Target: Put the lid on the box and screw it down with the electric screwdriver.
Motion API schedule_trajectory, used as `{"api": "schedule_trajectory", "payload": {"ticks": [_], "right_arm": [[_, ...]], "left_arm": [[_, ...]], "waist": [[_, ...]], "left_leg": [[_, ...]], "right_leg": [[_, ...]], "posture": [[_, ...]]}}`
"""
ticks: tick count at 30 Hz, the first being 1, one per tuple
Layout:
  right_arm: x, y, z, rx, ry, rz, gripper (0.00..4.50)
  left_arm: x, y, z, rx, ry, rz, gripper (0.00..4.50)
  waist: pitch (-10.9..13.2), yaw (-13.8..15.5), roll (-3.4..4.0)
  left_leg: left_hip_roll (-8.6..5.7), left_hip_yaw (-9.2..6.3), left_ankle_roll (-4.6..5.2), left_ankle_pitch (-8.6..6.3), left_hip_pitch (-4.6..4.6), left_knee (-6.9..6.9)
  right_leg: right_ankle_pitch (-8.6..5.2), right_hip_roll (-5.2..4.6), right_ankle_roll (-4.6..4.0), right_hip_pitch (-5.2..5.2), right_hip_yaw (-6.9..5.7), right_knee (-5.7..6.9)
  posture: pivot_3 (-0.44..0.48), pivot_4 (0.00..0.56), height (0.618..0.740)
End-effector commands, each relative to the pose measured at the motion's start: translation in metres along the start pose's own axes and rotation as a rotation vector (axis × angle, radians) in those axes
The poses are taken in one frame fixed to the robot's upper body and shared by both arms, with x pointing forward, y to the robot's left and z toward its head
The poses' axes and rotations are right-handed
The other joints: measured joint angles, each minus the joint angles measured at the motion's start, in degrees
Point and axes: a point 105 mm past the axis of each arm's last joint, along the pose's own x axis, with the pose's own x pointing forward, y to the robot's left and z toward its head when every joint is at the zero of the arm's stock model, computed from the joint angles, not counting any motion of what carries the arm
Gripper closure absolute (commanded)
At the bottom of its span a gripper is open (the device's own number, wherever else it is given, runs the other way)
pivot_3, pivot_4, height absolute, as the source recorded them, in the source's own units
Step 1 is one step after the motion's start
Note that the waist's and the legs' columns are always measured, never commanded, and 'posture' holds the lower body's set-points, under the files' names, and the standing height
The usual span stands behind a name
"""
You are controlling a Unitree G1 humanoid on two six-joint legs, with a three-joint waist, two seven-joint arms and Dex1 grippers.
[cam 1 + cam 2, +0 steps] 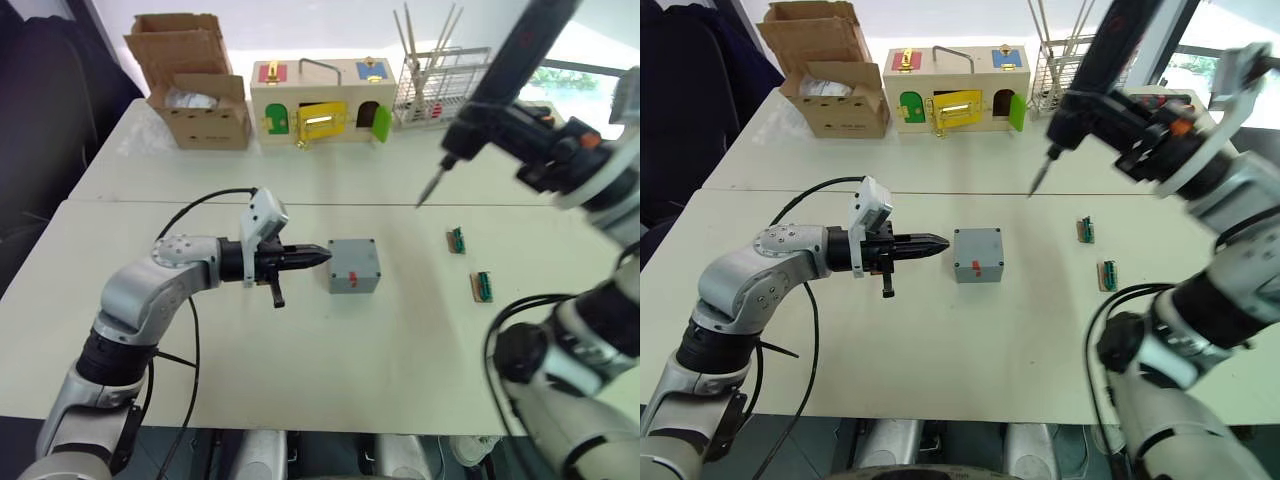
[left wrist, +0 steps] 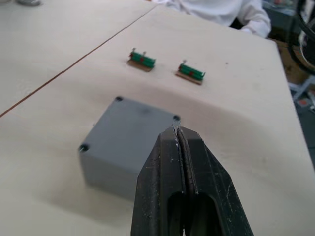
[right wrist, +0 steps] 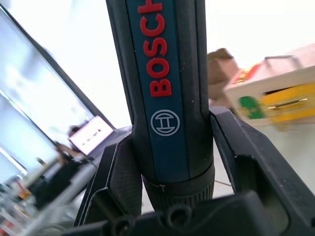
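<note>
Just ahead of the left hand (image 1: 322,256), whose fingers are pressed together on nothing, one grey box (image 1: 354,265) sits on the tabletop (image 1: 300,350), lid (image 2: 140,120) on top. Its red mark shows from the head views; the left wrist view shows three corner screw holes instead. Beyond lie two green parts (image 1: 456,240). High off to the side, the right hand (image 3: 172,162) grasps one electric screwdriver (image 1: 500,75), bit pointing down.

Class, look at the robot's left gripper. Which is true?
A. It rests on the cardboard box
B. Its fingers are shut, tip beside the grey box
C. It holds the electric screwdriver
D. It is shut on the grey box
B: the left gripper has its fingers pressed together, pointing at the box beside it.
</note>
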Motion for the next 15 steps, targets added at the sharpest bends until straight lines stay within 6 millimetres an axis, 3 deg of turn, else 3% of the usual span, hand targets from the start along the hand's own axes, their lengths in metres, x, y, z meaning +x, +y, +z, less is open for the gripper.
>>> {"api": "schedule_trajectory", "payload": {"ticks": [1,8,15], "right_arm": [[0.007,0.014,-0.003,-0.071,-0.150,-0.015,2.62],[0.019,-0.004,-0.043,-0.162,-0.144,-0.122,2.62],[0.020,-0.013,-0.059,-0.235,-0.104,-0.141,2.62]], "left_arm": [[0.007,0.004,0.012,0.078,-0.005,-0.001,4.50],[0.033,0.005,0.005,0.145,0.025,-0.060,4.50],[0.048,0.007,-0.012,0.181,0.082,-0.082,4.50]], "waist": [[0.0,0.3,-0.03],[0.0,-0.9,-0.02],[0.0,-2.3,-0.02]], "left_leg": [[-0.07,0.01,0.04,-0.01,0.01,0.01],[-0.17,-0.04,-0.04,0.05,0.08,-0.04],[-0.14,-0.06,-0.05,0.06,0.10,-0.13]], "right_leg": [[0.01,-0.03,0.00,0.01,0.03,-0.01],[-0.01,0.03,0.02,0.02,0.02,0.04],[-0.07,0.05,0.10,0.00,0.02,0.04]], "posture": [[0.000,0.150,0.728],[0.000,0.150,0.728],[0.000,0.150,0.728]]}}
